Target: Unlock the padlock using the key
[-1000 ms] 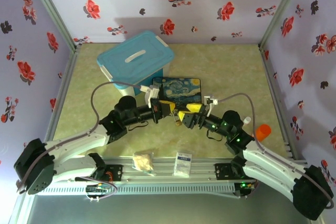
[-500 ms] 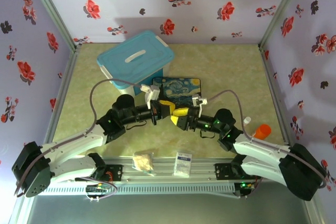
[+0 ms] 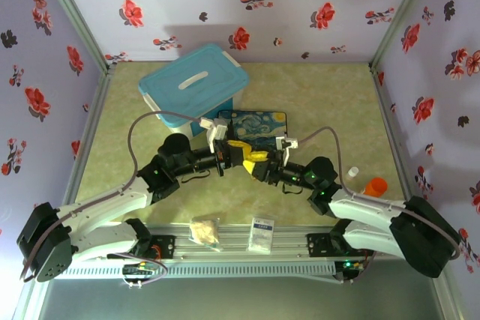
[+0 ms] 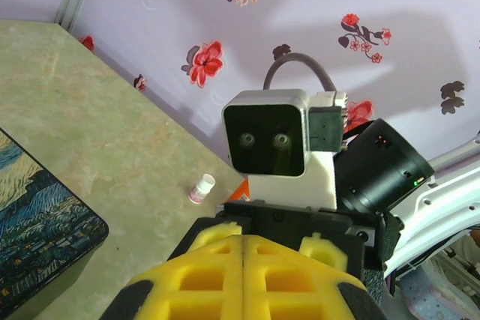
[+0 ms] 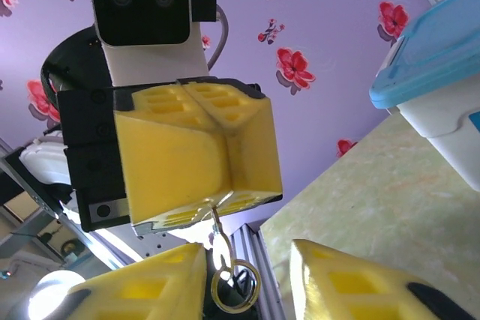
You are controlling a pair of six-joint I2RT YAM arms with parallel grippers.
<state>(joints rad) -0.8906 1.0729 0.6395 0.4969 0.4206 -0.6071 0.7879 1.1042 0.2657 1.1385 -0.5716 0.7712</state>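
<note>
Seemingly mid-handover: left fingers (image 5: pixel 172 162) clamp the dangling key (image 5: pixel 220 241), and the spread right fingers (image 5: pixel 352 282) must next close on it.

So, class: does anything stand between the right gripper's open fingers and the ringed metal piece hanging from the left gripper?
Nothing visible does. The ringed metal piece, seemingly the key, hangs from the shut left gripper. Its ring sits in the gap of the open right gripper, with bare space on either side in the right wrist view.
</note>
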